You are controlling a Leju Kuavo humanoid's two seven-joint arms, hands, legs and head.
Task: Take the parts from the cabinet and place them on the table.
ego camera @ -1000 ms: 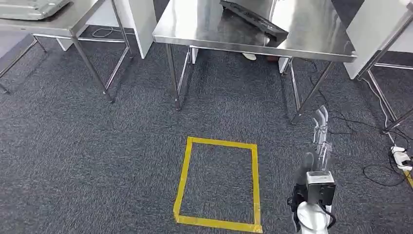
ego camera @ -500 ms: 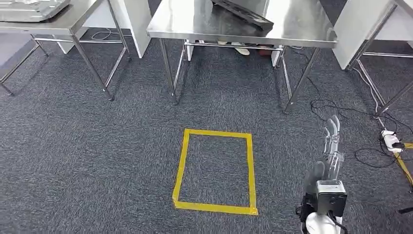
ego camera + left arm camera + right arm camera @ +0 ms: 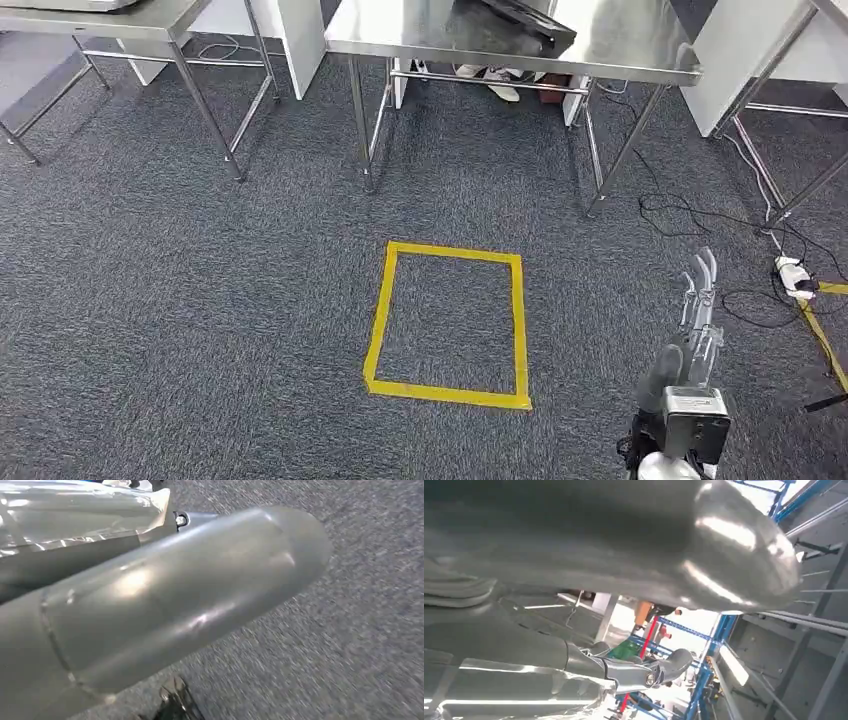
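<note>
Right now we look down on a dark grey carpet floor [image 3: 200,330] with a yellow tape rectangle [image 3: 450,322] marked on it, just ahead of us. Beyond the rectangle stands a steel surface [image 3: 620,45] on thin metal legs, and on its top lies a long dark part [image 3: 520,22], tilted so that one end hangs near the front edge. Under that surface we can see a pair of shoes [image 3: 490,80] belonging to a person standing behind it. A second steel surface [image 3: 150,15] stands off to the left, well apart from the first, and white panels rise between and beside them.

Our right hand [image 3: 695,320] hangs low at the right of the head view, above the carpet and to the right of the tape rectangle. Its fingers [image 3: 706,275] are stretched out straight, spread a little, and nothing is in them. A dark thumb sits beside the lighter grey fingers, above the wrist block.

Near that hand, black cables [image 3: 700,225] trail across the carpet toward a white power strip [image 3: 795,278] at the right edge.

Our left hand [image 3: 165,610] appears in its wrist view as a broad grey rounded cover over blurred carpet; we cannot tell how its fingers lie.
</note>
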